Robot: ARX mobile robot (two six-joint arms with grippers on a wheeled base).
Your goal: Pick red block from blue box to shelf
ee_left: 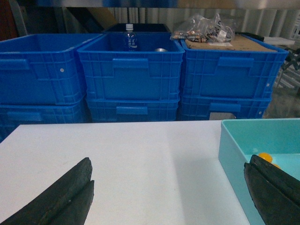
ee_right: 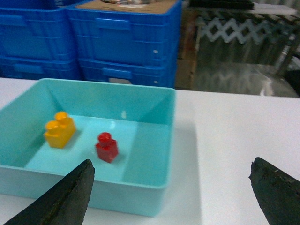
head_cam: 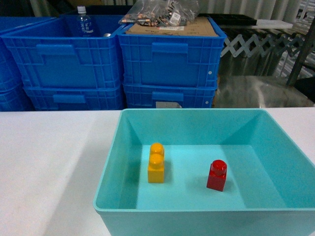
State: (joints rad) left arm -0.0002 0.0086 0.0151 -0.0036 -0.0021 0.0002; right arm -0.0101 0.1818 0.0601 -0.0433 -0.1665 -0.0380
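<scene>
The red block (head_cam: 216,175) stands upright on the floor of the blue box (head_cam: 197,205), right of centre, with a yellow two-stud brick (head_cam: 156,164) to its left. In the right wrist view, my right gripper (ee_right: 172,161) is open and empty over the white table, by the box's (ee_right: 93,187) near right corner; the red block (ee_right: 107,147) is ahead and to the left. My left gripper (ee_left: 168,161) is open and empty over the bare table, left of the box (ee_left: 232,159). Neither gripper shows in the head view. The shelf is out of view.
Stacked dark blue crates (head_cam: 167,59) stand behind the white table (head_cam: 49,162). One holds a water bottle (head_cam: 84,22); another carries cardboard and a plastic bag (head_cam: 167,14). A folding lattice gate (head_cam: 261,44) and a shiny metal surface (head_cam: 261,91) are at the back right.
</scene>
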